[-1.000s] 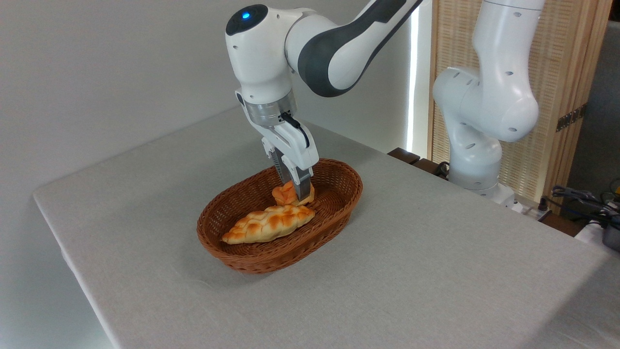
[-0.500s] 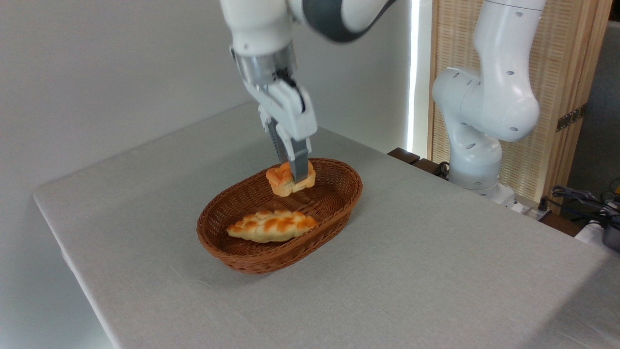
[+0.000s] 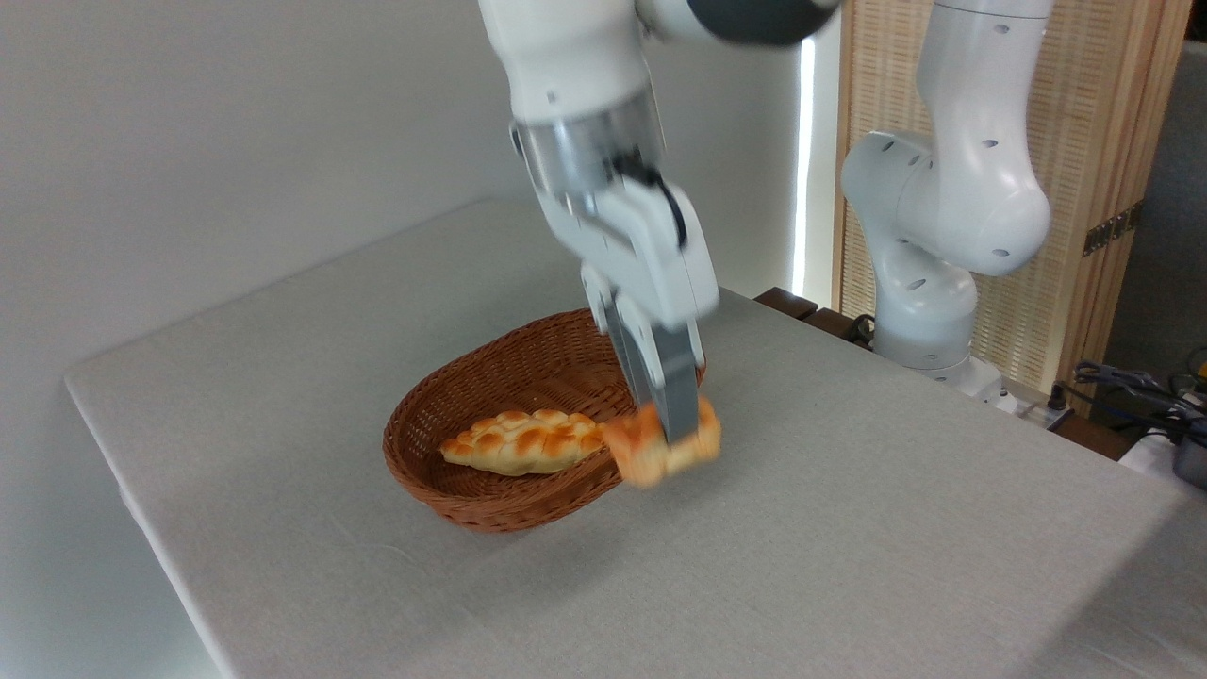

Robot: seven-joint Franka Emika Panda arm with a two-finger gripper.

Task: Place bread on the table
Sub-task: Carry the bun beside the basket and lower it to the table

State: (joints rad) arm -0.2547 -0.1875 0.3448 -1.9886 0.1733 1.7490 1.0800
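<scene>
Open grey table sits in front of and below the gripper, which is clamped on the bread, held in the air. I'd lower gently there, clear of the wicker basket and braided loaf behind-left.

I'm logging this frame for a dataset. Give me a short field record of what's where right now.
end effector: shut on the bun, motion-blurred
bun: held in the air, over the basket's right rim
basket: brown wicker, on the table
loaf: braided, lying in the basket
table: grey cloth surface, bun not yet on it
</scene>
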